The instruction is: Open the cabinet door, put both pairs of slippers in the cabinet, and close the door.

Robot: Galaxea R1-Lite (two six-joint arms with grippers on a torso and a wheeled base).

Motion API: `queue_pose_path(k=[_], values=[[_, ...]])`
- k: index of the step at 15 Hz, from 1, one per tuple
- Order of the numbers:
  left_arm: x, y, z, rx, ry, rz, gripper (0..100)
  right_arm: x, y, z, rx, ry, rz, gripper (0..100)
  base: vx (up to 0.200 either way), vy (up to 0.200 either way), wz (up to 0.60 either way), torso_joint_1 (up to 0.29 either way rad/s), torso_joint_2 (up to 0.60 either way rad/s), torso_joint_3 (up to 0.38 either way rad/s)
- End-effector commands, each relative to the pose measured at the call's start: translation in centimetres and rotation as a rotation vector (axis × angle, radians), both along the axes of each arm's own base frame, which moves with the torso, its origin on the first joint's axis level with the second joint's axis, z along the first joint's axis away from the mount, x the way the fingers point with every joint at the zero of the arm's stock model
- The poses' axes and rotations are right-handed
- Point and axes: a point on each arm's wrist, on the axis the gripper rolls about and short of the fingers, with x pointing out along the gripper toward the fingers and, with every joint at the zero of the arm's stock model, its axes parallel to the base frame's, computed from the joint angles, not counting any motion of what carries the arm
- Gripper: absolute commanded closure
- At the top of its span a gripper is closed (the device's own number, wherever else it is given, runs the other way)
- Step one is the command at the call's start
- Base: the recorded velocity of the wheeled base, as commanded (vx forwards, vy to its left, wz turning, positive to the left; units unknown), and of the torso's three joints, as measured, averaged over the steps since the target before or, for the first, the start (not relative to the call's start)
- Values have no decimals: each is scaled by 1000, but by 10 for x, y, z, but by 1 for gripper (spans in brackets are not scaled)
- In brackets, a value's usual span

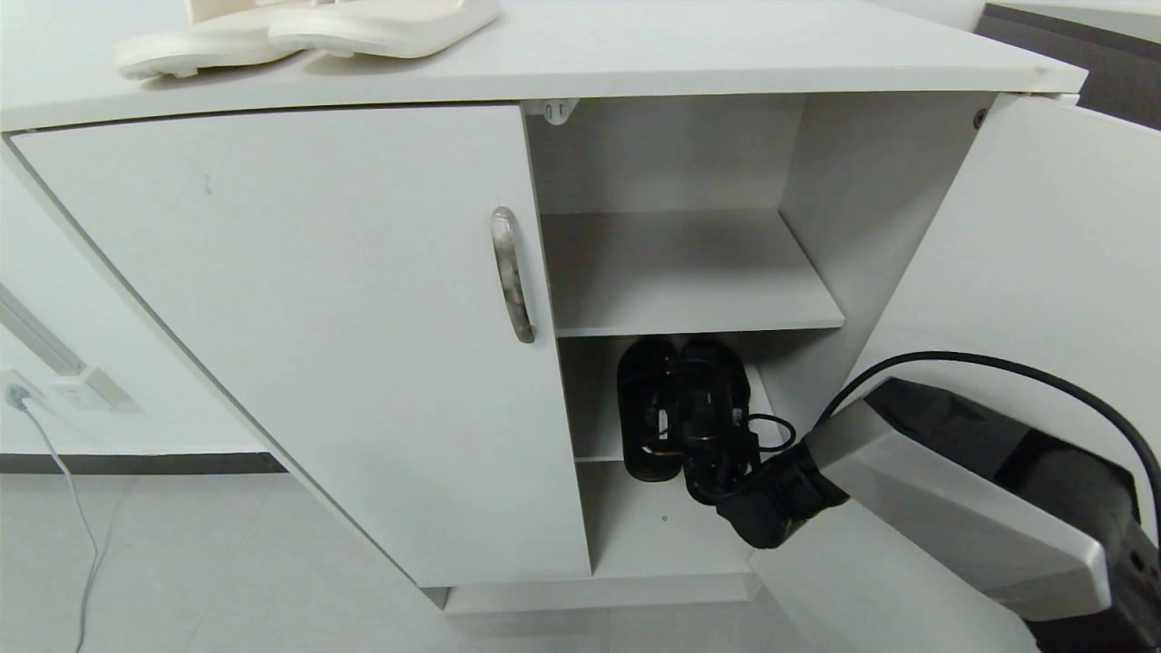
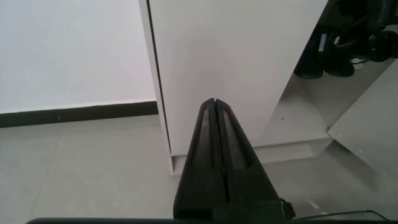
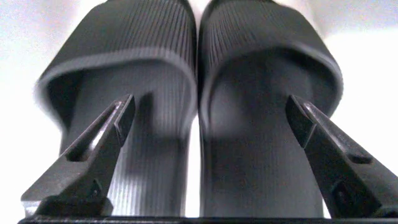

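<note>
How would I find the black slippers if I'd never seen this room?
Look for the white cabinet whose right door is open. Inside, under the upper shelf, the black slippers lie side by side on the next shelf down. They are dark and ribbed, unlike the cream slippers on the cabinet's top.

Plain indoor room, home or lab unclear: white cabinet (image 1: 272,317) mid-frame, pale tiled floor (image 1: 181,562) along the bottom, white wall (image 1: 45,236) with dark skirting (image 1: 136,463), socket (image 1: 16,395) and cable (image 1: 88,517) lower left.
</note>
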Motion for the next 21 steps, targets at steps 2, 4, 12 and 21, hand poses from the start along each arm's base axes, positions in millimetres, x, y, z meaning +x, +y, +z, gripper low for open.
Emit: queue_pose_path(k=[2, 4, 12, 21], values=[[0, 0, 0, 0, 2, 0, 100, -49, -7, 30, 20, -24, 55, 0, 0, 0, 0, 0, 0, 0], [0, 0, 0, 0, 2, 0, 100, -76, -11, 31, 16, -13, 90, 0, 0, 0, 0, 0, 0, 0], [0, 0, 0, -2, 2, -1, 100, -93, -5, 29, 12, -12, 111, 0, 0, 0, 0, 0, 0, 0], [0, 0, 0, -2, 2, -1, 100, -98, -4, 25, -2, 0, 115, 0, -111, 0, 0, 2, 2, 2]])
